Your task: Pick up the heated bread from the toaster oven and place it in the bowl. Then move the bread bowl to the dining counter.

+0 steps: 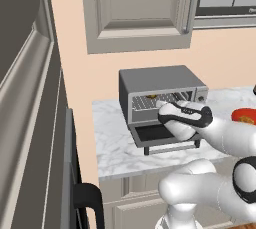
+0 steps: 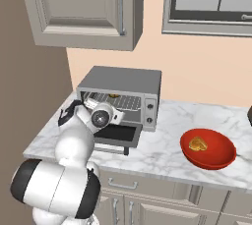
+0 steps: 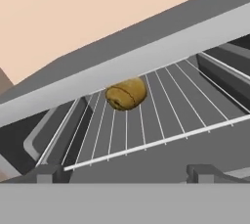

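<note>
Upper cabinet [image 2: 83, 10]: I am seeing it hanging closed.
Orange-yellow food piece [image 2: 198, 144]: I am seeing it lying inside.
Marble counter [image 2: 162, 157]: I am seeing it lying over beige cabinets.

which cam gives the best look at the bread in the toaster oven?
Hand view: the bread lies unobstructed on the wire rack, seen close. Left base view shows a small brown speck behind the arm; right base view a speck deep in the toaster oven.

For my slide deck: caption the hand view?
Open gripper faces the bread on the toaster oven's wire rack.
</note>
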